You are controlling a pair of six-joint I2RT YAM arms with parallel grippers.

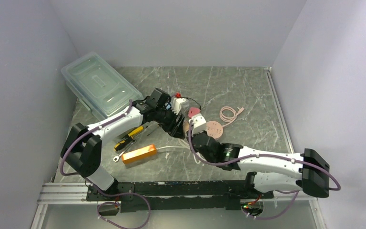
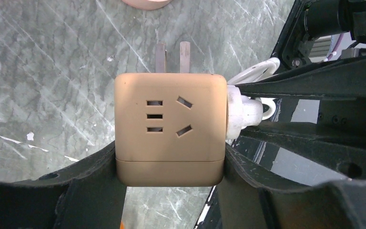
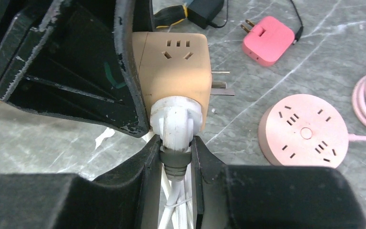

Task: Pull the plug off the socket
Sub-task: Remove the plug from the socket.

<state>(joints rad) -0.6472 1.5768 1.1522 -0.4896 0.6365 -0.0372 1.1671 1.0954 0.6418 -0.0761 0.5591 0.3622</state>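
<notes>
Tan socket cube (image 2: 169, 129) bearing a white plug (image 3: 174, 119); grey table (image 1: 238, 86) veined with white streaks; pale pink round power strip (image 3: 302, 131); deeper pink adapter (image 3: 269, 40); orange block (image 1: 139, 155); yellow-and-black screwdriver (image 1: 133, 132); translucent pale green bin (image 1: 100, 86).

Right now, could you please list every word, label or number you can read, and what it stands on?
None can be read. The tan cube socket shows only bare slots; the white round plug, round pink power strip and square pink charger carry no legible print. A green scribble on a black gripper finger spells nothing.
</notes>
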